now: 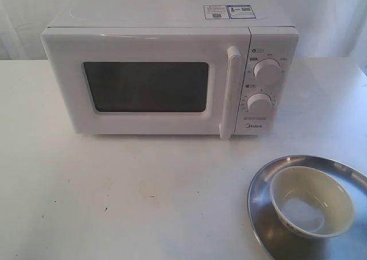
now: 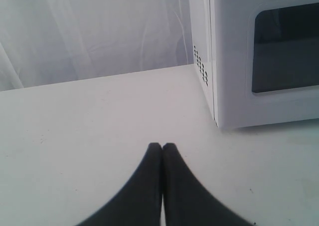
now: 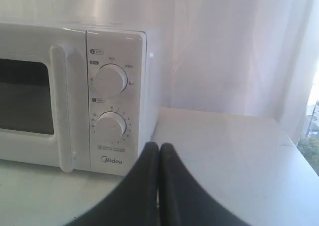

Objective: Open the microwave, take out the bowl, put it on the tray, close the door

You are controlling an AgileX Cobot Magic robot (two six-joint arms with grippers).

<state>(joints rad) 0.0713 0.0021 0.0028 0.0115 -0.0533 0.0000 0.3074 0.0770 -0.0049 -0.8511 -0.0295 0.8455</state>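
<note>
1. In the exterior view the bowl (image 1: 312,202) sits inside the tray (image 1: 259,211), at about 5 o'clock from the microwave (image 1: 160,19). The door (image 1: 146,88) looks shut flush.
2. The bowl appears to be glazed ceramic: stiff, brittle, probably slick and fairly light. The rim is the place to pinch it, one finger inside and one outside.
3. The tray is thin shiny metal and may skid on the surface (image 1: 114,202).
4. Left tool (image 2: 162,147): tips pressed together, holding nothing, facing the microwave's corner by the vents (image 2: 200,66) and apart from it.
5. Right tool (image 3: 159,146): tips pressed together, empty, facing the knob panel (image 3: 112,101) and not touching it, though how near is hard to tell.
6. Neither wrist view shows the bowl.
</note>
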